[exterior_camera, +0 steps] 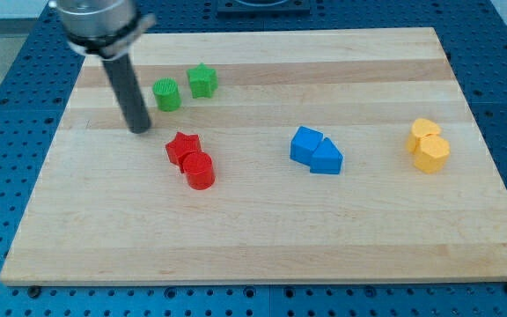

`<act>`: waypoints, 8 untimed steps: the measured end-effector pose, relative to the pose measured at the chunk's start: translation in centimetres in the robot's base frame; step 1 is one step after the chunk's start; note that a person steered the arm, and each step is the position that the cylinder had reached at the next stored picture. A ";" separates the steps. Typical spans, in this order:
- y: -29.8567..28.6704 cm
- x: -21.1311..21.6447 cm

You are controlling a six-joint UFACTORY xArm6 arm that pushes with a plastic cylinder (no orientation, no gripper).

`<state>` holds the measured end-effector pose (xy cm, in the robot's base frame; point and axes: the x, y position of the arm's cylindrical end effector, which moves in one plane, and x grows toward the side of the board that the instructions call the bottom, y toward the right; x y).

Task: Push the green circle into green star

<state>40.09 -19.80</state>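
The green circle (166, 94) stands near the view's top left on the wooden board (262, 229). The green star (202, 80) stands just to its upper right, with a small gap between them. My tip (140, 129) rests on the board below and to the left of the green circle, a short way apart from it. The dark rod rises from the tip toward the view's top left.
A red star (183, 146) and a red cylinder (199, 170) touch each other right of my tip. Two blue blocks (316, 151) sit together at centre right. Two yellow blocks (428, 145) sit together at the far right.
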 end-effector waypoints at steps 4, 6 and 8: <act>1.5 -5.7; 1.6 -2.6; 3.8 -5.4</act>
<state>34.72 -16.05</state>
